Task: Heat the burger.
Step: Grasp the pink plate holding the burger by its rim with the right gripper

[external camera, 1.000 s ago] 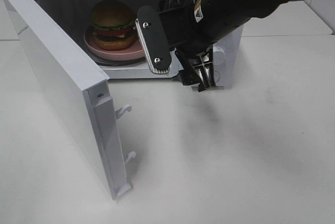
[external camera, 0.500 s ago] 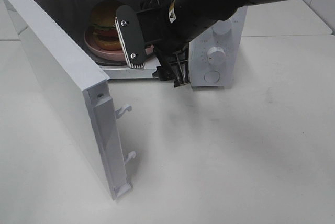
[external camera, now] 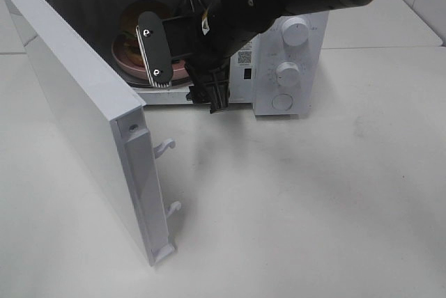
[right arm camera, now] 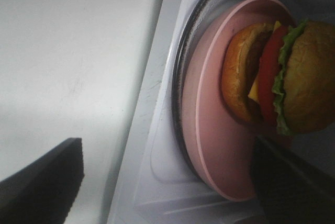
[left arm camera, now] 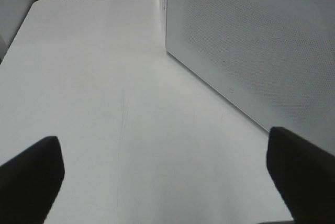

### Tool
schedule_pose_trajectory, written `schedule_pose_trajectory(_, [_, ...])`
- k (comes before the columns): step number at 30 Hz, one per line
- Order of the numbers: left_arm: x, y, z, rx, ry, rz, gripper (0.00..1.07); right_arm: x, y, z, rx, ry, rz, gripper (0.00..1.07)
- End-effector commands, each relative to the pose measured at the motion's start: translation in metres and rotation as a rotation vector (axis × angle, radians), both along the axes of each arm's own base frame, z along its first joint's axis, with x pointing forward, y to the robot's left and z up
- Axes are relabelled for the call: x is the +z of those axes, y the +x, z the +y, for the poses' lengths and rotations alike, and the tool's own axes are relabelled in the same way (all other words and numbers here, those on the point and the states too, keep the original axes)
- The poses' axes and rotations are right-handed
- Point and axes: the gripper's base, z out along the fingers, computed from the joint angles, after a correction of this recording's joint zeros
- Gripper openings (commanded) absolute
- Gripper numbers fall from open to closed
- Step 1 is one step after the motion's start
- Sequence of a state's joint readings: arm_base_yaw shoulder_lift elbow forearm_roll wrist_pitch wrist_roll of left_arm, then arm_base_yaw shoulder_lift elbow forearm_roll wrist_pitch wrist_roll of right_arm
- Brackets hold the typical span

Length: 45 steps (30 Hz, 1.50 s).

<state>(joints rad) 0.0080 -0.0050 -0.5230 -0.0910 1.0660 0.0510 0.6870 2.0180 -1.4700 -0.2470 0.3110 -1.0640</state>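
My right gripper (external camera: pixel 185 72) hangs at the mouth of the open microwave (external camera: pixel 289 68), its jaws spread wide and holding nothing. One flat black finger (external camera: pixel 153 49) stands in front of the cavity; the other points down toward the microwave's front sill. In the right wrist view the two dark fingertips frame the scene with a broad gap between them, and through that gap show the worktop, the microwave's front edge and the plate with the burger just beyond.

Just beyond the fingers, the burger (right arm camera: pixel 272 77) sits upright on a round pink plate (right arm camera: pixel 209 145), which rests on the glass turntable (right arm camera: pixel 180 103) inside the microwave. From the high camera the burger (external camera: pixel 136 16) is mostly hidden behind the gripper and arm, only the bun's top and a strip of plate edge showing.

The microwave stands at the worktop's (external camera: pixel 313 207) far edge, its door (external camera: pixel 83 117) swung fully out toward the near left, two latch hooks showing on its free end. Two round dials and a button run down the control panel on the right.

My left gripper (left arm camera: pixel 167 182) is out over the bare worktop beside the door's perforated outer face (left arm camera: pixel 251 41), jaws wide apart and empty, well clear of the burger.
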Motion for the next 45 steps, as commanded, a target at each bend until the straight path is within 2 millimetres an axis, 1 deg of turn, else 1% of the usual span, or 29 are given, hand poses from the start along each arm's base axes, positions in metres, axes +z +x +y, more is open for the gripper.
schedule_pose_trajectory(1, [0.000, -0.003, 0.000, 0.005, -0.008, -0.023, 0.98, -0.004, 0.010, 0.009, -0.023, 0.024, 0.003, 0.82])
schedule_pose_trajectory(4, [0.000, -0.003, 0.000, 0.005, -0.008, -0.023, 0.98, -0.007, 0.012, 0.011, -0.027, 0.025, 0.007, 0.82])
schedule_pose_trajectory(9, [0.000, -0.003, 0.000, 0.005, -0.008, -0.023, 0.98, -0.020, 0.024, 0.020, -0.039, 0.014, 0.024, 0.81])
schedule_pose_trajectory(13, [0.000, -0.003, 0.000, 0.005, -0.008, -0.023, 0.98, -0.025, 0.030, 0.025, -0.056, 0.030, 0.028, 0.81])
schedule_pose_trajectory(15, [0.000, -0.003, 0.000, 0.005, -0.008, -0.023, 0.98, -0.033, 0.037, 0.030, -0.080, 0.028, 0.046, 0.80])
schedule_pose_trajectory(18, [0.000, -0.003, 0.000, 0.005, -0.008, -0.023, 0.98, -0.035, 0.040, 0.032, -0.086, 0.027, 0.052, 0.80])
schedule_pose_trajectory(23, [0.000, -0.003, 0.000, 0.005, -0.008, -0.023, 0.98, -0.043, 0.052, 0.041, -0.113, 0.045, 0.058, 0.80])
schedule_pose_trajectory(26, [0.000, -0.003, 0.000, 0.005, -0.008, -0.023, 0.98, -0.045, 0.053, 0.042, -0.118, 0.044, 0.067, 0.79])
schedule_pose_trajectory(28, [0.000, -0.003, 0.000, 0.005, -0.008, -0.023, 0.98, -0.051, 0.056, 0.046, -0.139, 0.059, 0.101, 0.77])
schedule_pose_trajectory(34, [0.000, -0.003, 0.000, 0.005, -0.008, -0.023, 0.98, -0.056, 0.059, 0.050, -0.147, 0.076, 0.112, 0.76])
schedule_pose_trajectory(36, [0.000, -0.003, 0.000, 0.005, -0.008, -0.023, 0.98, -0.065, 0.062, 0.051, -0.150, 0.077, 0.120, 0.76])
schedule_pose_trajectory(37, [0.000, -0.003, 0.000, 0.005, -0.008, -0.023, 0.98, -0.065, 0.062, 0.051, -0.150, 0.077, 0.120, 0.76])
schedule_pose_trajectory(41, [0.000, -0.003, 0.000, 0.005, -0.008, -0.023, 0.98, -0.070, 0.066, 0.048, -0.166, 0.102, 0.129, 0.76])
schedule_pose_trajectory(45, [0.000, -0.003, 0.000, 0.005, -0.008, -0.023, 0.98, -0.070, 0.069, 0.044, -0.173, 0.099, 0.127, 0.76])
